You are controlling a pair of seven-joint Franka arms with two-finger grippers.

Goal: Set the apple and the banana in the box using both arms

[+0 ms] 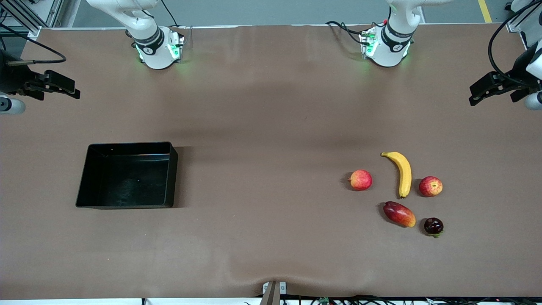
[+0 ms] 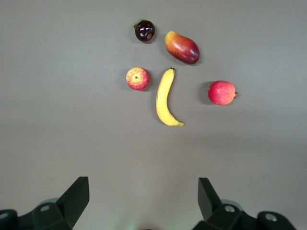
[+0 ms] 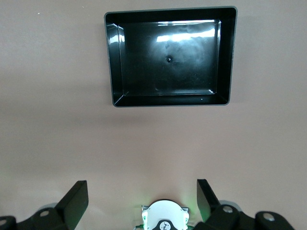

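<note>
The yellow banana (image 1: 402, 173) (image 2: 166, 97) lies among the fruit toward the left arm's end of the table. The apple (image 1: 430, 186) (image 2: 138, 78), red with yellow streaks and a stem hollow, sits beside it. The black box (image 1: 127, 182) (image 3: 170, 57) stands empty toward the right arm's end. My left gripper (image 1: 495, 94) (image 2: 143, 184) hangs open, high over the table's edge at its own end, holding nothing. My right gripper (image 1: 51, 88) (image 3: 141, 187) hangs open the same way, high over its own end.
A pinkish-red round fruit (image 1: 360, 180) (image 2: 222, 92) lies beside the banana, toward the box. A red-yellow mango (image 1: 399, 214) (image 2: 182, 47) and a small dark fruit (image 1: 433, 226) (image 2: 144, 30) lie nearer the front camera. Both arm bases (image 1: 159, 51) (image 1: 386, 48) stand along the table's back edge.
</note>
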